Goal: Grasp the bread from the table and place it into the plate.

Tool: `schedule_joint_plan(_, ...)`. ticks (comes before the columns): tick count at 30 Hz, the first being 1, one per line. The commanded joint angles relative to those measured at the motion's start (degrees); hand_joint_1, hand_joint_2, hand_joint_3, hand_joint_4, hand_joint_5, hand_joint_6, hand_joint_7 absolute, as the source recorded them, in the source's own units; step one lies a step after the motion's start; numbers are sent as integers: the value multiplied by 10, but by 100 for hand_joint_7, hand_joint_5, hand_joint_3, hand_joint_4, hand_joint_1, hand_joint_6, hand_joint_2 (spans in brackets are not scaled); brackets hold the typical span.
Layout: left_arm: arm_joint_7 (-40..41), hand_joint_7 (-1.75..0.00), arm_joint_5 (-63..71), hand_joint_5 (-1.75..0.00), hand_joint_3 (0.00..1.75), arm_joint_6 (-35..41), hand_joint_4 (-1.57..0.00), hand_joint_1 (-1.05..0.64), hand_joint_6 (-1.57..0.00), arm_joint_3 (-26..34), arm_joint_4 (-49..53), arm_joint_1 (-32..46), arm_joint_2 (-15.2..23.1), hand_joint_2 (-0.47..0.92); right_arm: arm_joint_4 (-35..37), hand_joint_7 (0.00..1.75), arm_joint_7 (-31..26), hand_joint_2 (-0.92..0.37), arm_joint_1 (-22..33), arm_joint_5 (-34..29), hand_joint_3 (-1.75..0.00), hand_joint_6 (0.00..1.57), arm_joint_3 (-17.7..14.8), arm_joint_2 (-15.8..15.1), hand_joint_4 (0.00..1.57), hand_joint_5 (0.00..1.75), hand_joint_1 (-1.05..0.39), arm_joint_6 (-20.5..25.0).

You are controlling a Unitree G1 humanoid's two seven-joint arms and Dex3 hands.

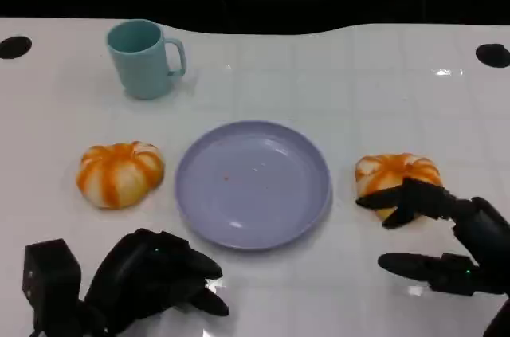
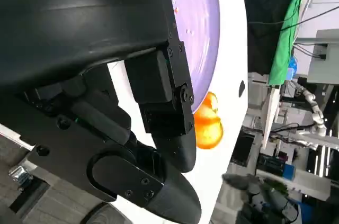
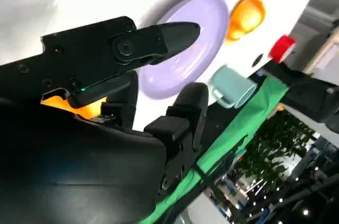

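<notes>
The right hand [image 1: 434,233] sits at the near right part of the white table [image 1: 382,82]. Its fingers [image 1: 398,201] are spread apart, and the top ones rest over the near side of the right bread [image 1: 390,171], but they are not closed around it. That round orange bun lies on the table just to the right of the purple plate [image 1: 253,184], close to its rim and not on it. The left hand [image 1: 151,277] rests at the near left with its fingers curled in and nothing in them. Past it lies a second orange bun [image 1: 119,174], just left of the plate. Farther back stands a light blue mug [image 1: 145,58].
</notes>
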Motion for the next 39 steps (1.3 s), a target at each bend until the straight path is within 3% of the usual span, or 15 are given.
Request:
schedule_joint_plan(1, 3, -2, 7, -23, 1, -18, -157, -105, -157, 1, 10, -7, 9, 78, -10, 10, -29, -92, -13, -48, -5, 42, -15, -33, 22, 70, -52, -3)
schedule_joint_plan(3, 3, -2, 6, -23, 1, -19, -157, -105, -156, 1, 13, -8, 8, 78, -13, 7, -41, -92, -16, -71, -5, 40, -16, -42, 20, 65, -53, 0)
schedule_joint_plan(7, 3, -2, 8, -22, 1, -25, -157, -105, -157, 1, 18, -10, 8, 78, -29, 1, -77, -91, -21, -136, -1, 36, -25, -60, 23, 39, -50, 19)
schedule_joint_plan(15, 1, -1, 5, -22, 0, -26, -157, -105, -157, 3, 27, -13, 7, 77, -47, 0, -102, -88, -35, -250, 0, 29, -6, -89, 17, 27, -49, 82)
schedule_joint_plan(25, 0, -2, 3, -23, 0, -24, -157, -105, -157, 5, 28, -13, 8, 77, -13, 0, -116, -88, -87, -337, 0, 23, 55, -96, 7, 22, -52, 137)
schedule_joint_plan(29, -1, -1, 2, -23, 0, -22, -157, -105, -157, 4, 25, -11, 8, 77, 38, 0, -136, -87, -123, -363, 0, 22, 88, -89, 8, 23, -52, 154)
schedule_joint_plan(39, 1, -2, 3, -23, 0, -20, -157, -105, -157, 3, 16, -6, 8, 76, 132, 0, -173, -86, -177, -367, 0, 23, 142, -73, 10, 25, -50, 176)
